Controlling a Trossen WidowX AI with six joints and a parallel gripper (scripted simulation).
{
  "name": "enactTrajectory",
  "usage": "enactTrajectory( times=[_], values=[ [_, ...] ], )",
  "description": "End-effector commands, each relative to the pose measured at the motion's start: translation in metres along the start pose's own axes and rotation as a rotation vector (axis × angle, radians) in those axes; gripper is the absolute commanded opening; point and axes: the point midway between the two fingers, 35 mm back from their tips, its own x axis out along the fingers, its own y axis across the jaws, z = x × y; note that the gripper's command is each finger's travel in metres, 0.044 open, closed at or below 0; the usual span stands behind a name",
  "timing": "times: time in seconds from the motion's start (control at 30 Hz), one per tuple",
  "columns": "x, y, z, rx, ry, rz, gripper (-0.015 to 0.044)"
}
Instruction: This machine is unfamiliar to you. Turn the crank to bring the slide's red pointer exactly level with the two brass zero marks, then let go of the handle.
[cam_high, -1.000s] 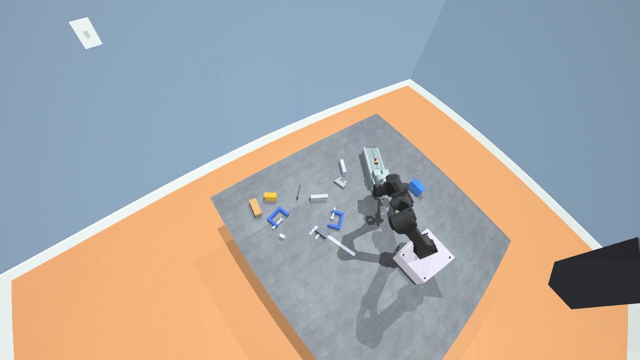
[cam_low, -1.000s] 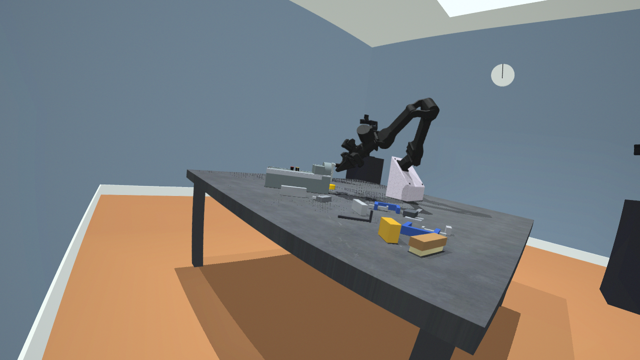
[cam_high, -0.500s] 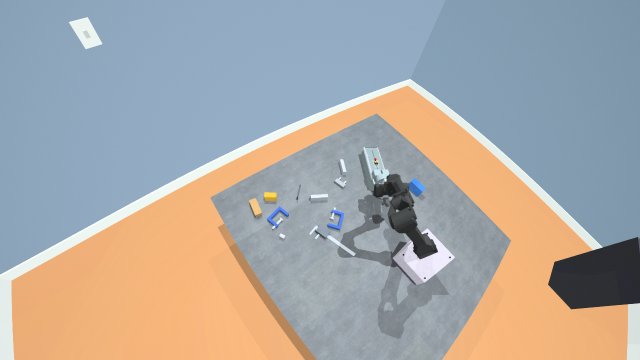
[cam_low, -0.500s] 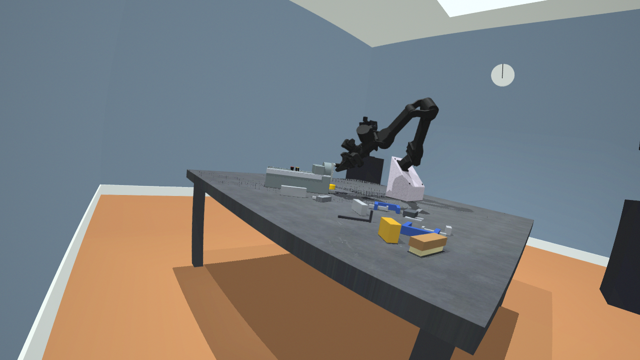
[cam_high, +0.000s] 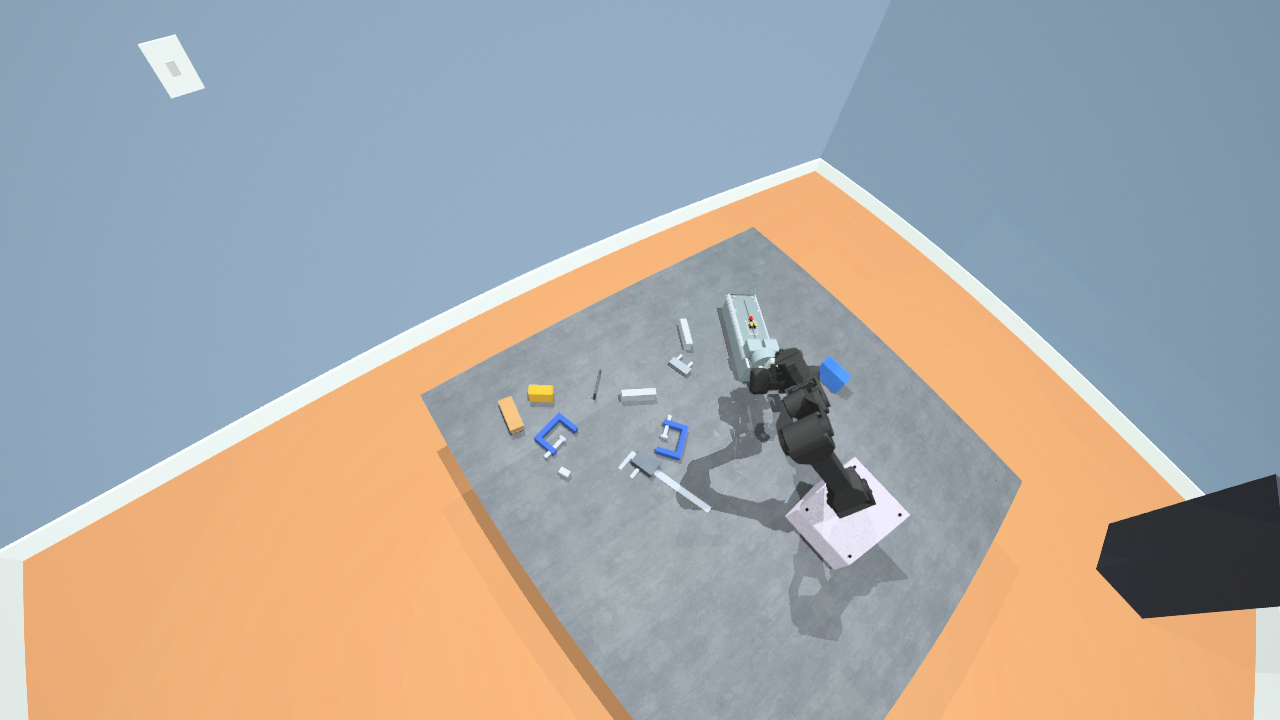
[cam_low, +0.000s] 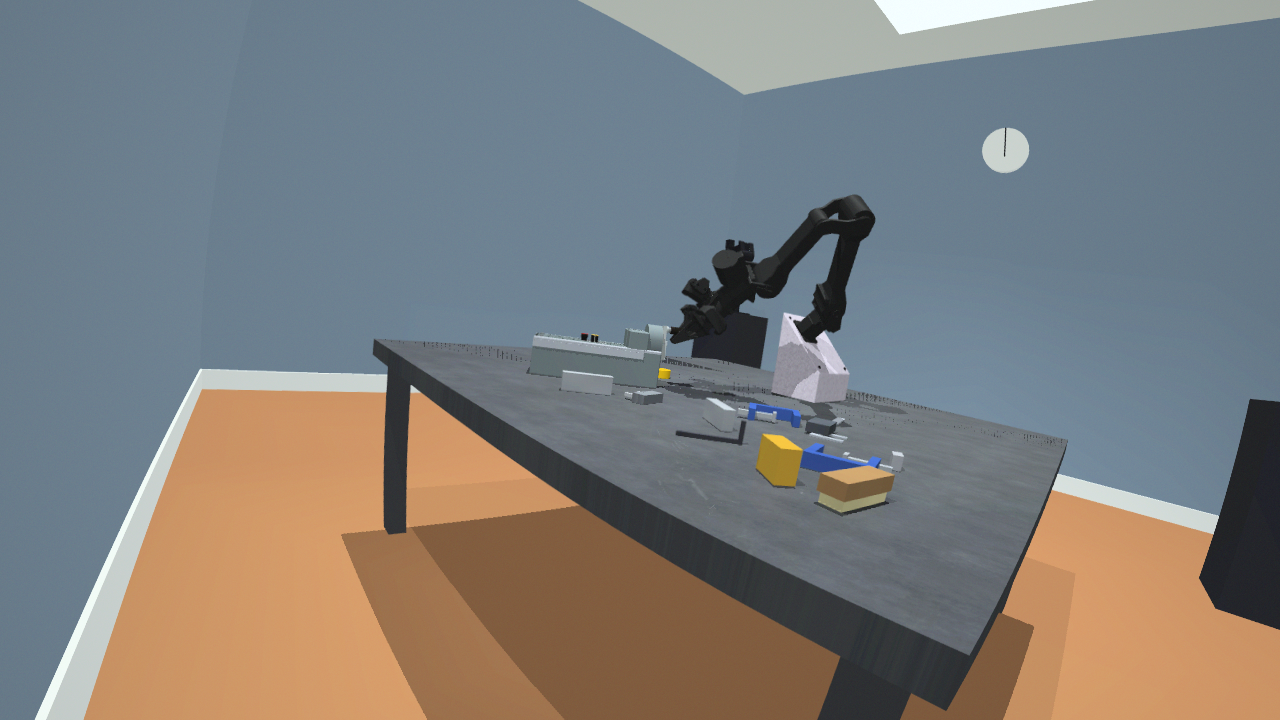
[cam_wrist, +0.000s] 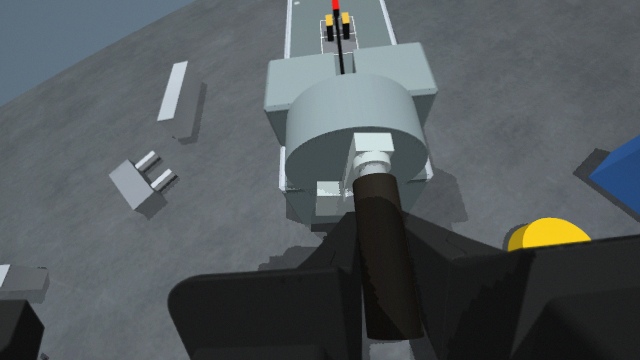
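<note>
Your gripper has its fingers closed around the brown handle, whose long axis runs near to far toward the machine, so your next turn should carry it around the hub, the red pointer lying beyond.

A workshop-like room: clamps and a hammer lie on a grey table.

Open mat left of the machine, beyond it a pronged grey block.
</note>
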Motion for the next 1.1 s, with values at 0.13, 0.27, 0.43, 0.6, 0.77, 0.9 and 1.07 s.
enactTrajectory(
  times=[0.13,0.27,0.43,0.6,0.77,0.9,1.07],
  values=[
    [0.002,-0.011,-0.002,0.011,-0.003,-0.023,0.0000],
    [0.002,-0.012,-0.003,0.011,-0.003,-0.023,0.0000],
    [0.004,-0.015,-0.004,0.011,-0.003,-0.023,0.0000],
    [0.006,-0.018,-0.006,0.011,-0.003,-0.023,0.0000],
    [0.009,-0.022,-0.009,0.011,-0.002,-0.023,0.0000],
    [0.013,-0.024,-0.013,0.012,-0.002,-0.023,0.0000],
    [0.018,-0.026,-0.018,0.012,-0.002,-0.023,0.0000]
  ],
)
